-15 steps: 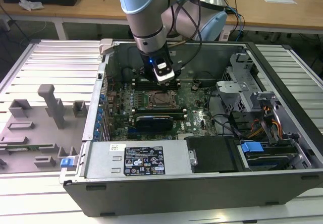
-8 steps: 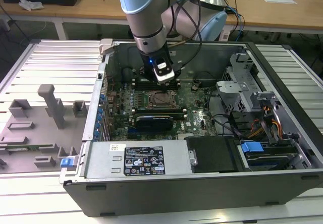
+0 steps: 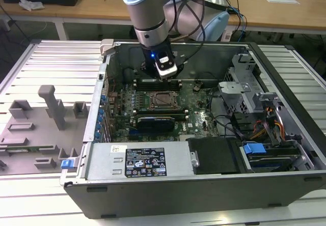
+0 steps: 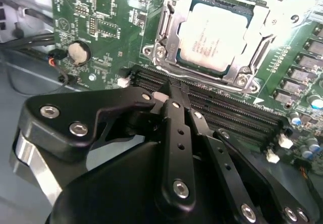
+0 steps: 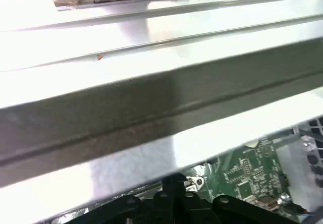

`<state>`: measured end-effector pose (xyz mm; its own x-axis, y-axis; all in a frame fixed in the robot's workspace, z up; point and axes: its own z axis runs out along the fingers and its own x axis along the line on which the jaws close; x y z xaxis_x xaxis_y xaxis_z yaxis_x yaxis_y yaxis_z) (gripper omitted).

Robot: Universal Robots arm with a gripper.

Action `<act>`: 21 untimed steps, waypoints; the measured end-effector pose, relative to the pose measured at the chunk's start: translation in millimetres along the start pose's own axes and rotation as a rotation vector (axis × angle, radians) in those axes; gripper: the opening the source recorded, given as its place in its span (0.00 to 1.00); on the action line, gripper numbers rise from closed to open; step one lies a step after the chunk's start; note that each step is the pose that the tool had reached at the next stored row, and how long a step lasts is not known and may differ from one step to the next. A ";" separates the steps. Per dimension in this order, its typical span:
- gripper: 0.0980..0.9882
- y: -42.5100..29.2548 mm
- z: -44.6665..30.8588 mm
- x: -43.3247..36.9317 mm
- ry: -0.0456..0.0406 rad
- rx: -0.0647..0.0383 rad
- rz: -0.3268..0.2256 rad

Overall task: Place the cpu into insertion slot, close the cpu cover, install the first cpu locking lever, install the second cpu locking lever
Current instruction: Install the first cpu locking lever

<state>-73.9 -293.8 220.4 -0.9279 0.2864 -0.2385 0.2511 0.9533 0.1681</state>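
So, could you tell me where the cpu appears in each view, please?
Exterior view: the cpu lies in the middle of the green motherboard.
Second wrist view: the cpu sits in its socket, beside the black memory slots.
First wrist view: a grey case wall and a strip of motherboard.
Shared landmark: the motherboard, in all three.

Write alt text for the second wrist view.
The cpu sits in place on the green motherboard, with the cpu cover lying flat around it. The black claw, shut and empty, hangs over the memory slots beside the cpu.
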 end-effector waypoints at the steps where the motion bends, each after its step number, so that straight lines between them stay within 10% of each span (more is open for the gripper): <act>1: 0.01 0.4 -2.5 -0.6 -0.0005 0.001 0.000; 7: 0.01 1.1 -6.3 -1.6 0.0002 0.008 -0.002; 9: 0.01 1.2 -6.0 -2.2 0.0307 0.017 0.001; 10: 0.01 1.6 -5.3 -3.5 0.0769 0.031 0.006; 12: 0.01 1.8 -4.7 -4.4 0.1108 0.041 0.009; 15: 0.01 1.8 -4.8 -4.5 0.1169 0.043 0.009; 17: 0.01 1.8 -4.7 -4.5 0.1177 0.077 0.003; 18: 0.01 1.8 -4.7 -4.5 0.1199 0.110 -0.003; 21: 0.01 1.5 -4.1 -6.4 0.1251 0.112 -0.004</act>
<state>-68.7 -294.6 226.1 -0.9544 0.2746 -0.1168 0.2694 0.9613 0.0583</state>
